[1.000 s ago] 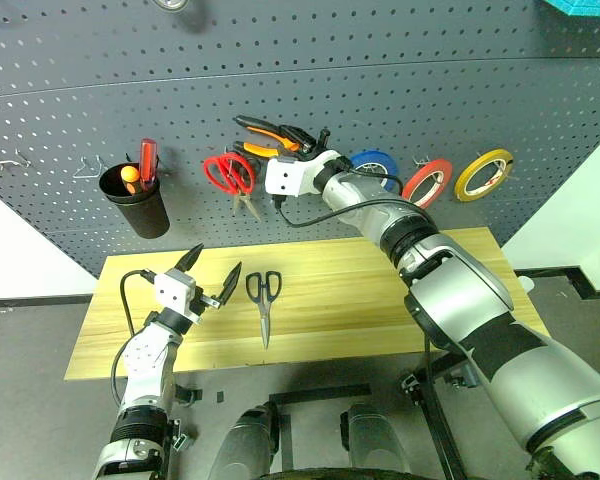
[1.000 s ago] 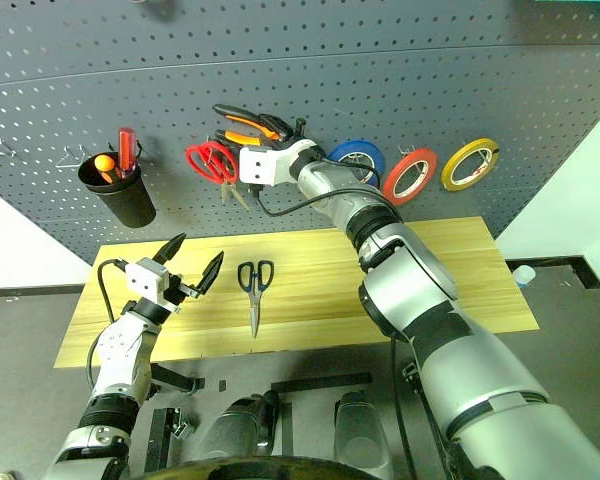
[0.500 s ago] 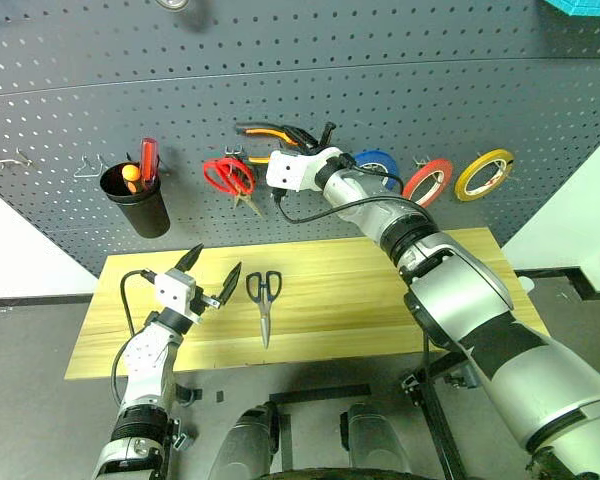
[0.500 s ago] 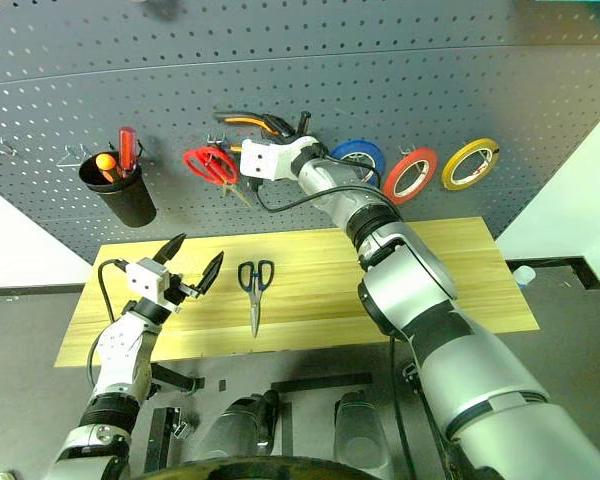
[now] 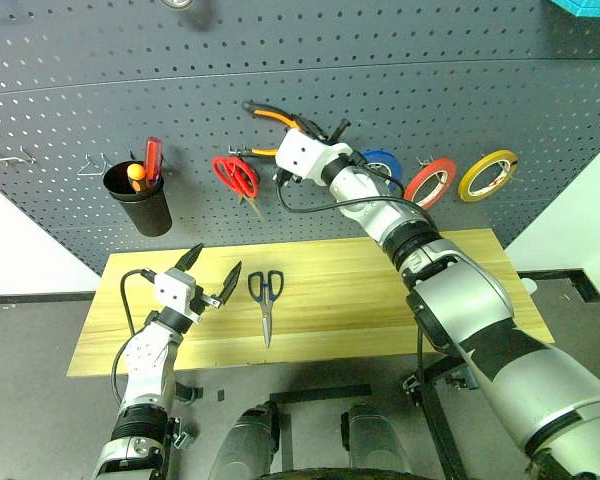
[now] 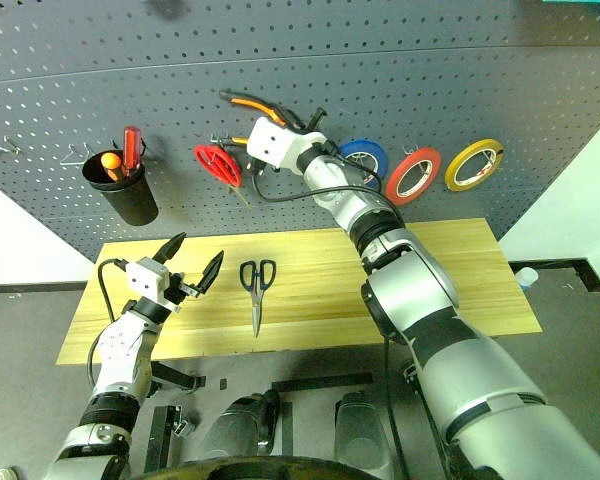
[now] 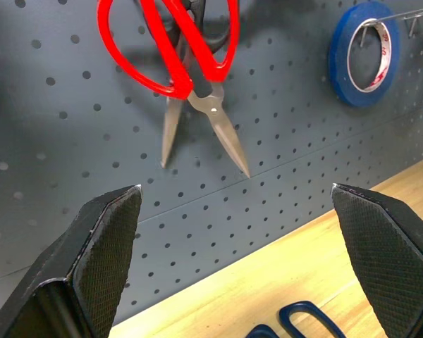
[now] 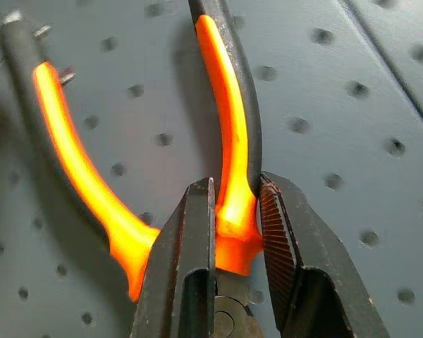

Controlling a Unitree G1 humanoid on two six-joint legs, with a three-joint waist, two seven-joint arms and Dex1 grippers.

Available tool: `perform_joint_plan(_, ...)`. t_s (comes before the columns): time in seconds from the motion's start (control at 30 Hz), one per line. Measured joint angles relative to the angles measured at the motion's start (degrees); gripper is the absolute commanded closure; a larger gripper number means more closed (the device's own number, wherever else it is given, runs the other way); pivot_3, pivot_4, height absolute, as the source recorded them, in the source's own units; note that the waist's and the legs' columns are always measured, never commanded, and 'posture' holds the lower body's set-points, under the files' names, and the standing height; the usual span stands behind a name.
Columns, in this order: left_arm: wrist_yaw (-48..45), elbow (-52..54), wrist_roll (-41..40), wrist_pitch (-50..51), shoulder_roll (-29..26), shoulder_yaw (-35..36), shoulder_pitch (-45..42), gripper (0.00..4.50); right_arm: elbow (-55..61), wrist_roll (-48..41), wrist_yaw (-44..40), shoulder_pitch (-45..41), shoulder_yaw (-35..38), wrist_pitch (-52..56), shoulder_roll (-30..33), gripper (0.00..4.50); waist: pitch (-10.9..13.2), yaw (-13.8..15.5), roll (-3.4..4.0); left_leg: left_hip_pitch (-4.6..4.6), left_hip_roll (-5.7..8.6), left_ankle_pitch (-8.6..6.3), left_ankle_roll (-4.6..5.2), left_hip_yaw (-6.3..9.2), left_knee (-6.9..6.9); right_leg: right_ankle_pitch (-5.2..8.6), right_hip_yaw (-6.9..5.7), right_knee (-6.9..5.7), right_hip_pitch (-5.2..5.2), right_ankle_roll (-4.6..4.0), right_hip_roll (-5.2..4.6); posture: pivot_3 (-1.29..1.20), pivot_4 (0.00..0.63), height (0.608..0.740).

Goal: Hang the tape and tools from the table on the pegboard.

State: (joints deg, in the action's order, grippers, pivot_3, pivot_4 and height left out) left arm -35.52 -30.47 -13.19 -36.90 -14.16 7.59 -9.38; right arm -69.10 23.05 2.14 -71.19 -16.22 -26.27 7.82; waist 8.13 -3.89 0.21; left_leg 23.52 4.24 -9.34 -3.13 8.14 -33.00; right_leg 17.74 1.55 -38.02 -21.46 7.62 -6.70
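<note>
On the far left of the pegboard (image 5: 400, 40) hangs a black cup (image 5: 140, 203) holding a red-handled screwdriver (image 5: 152, 160) and an orange-handled one (image 5: 131, 173), kept upright so the handles stay reachable; neither belongs to the task, and the slim blue-handled screwdriver I cannot pick out. Near the left end of the worktop (image 5: 460, 290) the left pincer (image 5: 210, 275) hovers with its fingers spread wide and nothing between them, aimed toward the board; I judge it is waiting its turn for the black-handled scissors (image 5: 265, 300), which lie flat on the worktop just to its right, blades pointing toward the near edge, not yet hung. On the board above hang the red-handled scissors (image 5: 237, 178), loops over a hook and blades down. Just right of them the right pincer (image 8: 237, 211) is clenched on one handle of the orange-and-black pliers (image 5: 280, 117), close to the pivot, so that both handles fan out against the board and the free one can be guided to a peg; whether it has caught a hook I cannot tell. Further right hang the blue tape roll (image 5: 383, 163), partly behind the arm, then the red tape roll (image 5: 429, 181), already on its hook, then the yellow tape roll (image 5: 486, 174).
</note>
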Motion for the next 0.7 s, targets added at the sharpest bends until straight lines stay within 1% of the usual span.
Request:
perform_joint_plan(0.03,-0.04,-0.08,0.0,0.0,0.0,0.0,-0.07,0.0,0.66,-1.52,-1.2,0.32,1.15,-0.29,-0.04,3.94,0.0,-0.06,0.0,0.0,0.0,0.0,0.0,0.0,0.0,0.0,0.0,0.0,0.0,0.0,0.0,-0.03,0.099,0.725)
perform_joint_plan(0.17,-0.37,-0.58,0.0,-0.03,0.16,-0.02,-0.6,0.0,6.23,-12.28,-10.33,3.32,8.27,0.14,-1.85,3.94,0.0,-0.31,0.0,0.0,-0.02,0.0,0.01,-0.02,0.0,0.0,-0.01,0.0,-0.01,0.0,0.01,-0.04,0.102,0.725)
perform_joint_plan(0.3,-0.55,-1.06,0.01,-0.07,0.72,-0.05,-1.22,0.0,12.42,-21.12,-17.21,5.43,13.28,4.65,-4.91,3.94,0.0,-0.27,0.0,0.0,-0.04,0.0,0.01,-0.01,0.0,0.0,-0.01,-0.01,-0.02,0.0,0.02,-0.04,0.101,0.725)
perform_joint_plan(0.37,-0.58,-1.18,0.01,-0.09,0.72,-0.03,-1.44,0.0,14.85,-24.0,-19.13,5.56,14.74,7.35,-5.82,3.94,0.0,-0.17,0.0,0.0,-0.03,0.0,0.0,-0.01,0.0,0.0,-0.01,-0.01,-0.01,0.01,0.01,-0.04,0.1,0.725)
perform_joint_plan(0.5,-0.63,-1.57,0.01,-0.14,0.72,-0.03,-1.69,0.0,20.31,-31.01,-20.76,5.72,18.76,16.2,-8.16,3.94,0.0,-0.1,0.0,0.0,-0.04,0.0,0.0,0.0,0.0,0.0,-0.02,0.0,-0.01,0.0,0.01,-0.04,0.099,0.725)
perform_joint_plan(0.7,-0.64,-2.22,0.01,-0.2,0.75,-0.03,-1.9,0.0,26.09,-38.95,-19.08,5.72,24.41,27.25,-9.84,3.94,0.0,-0.1,0.0,0.01,-0.04,-0.01,0.0,0.0,0.0,0.0,-0.02,0.0,-0.04,0.0,0.0,-0.04,0.096,0.725)
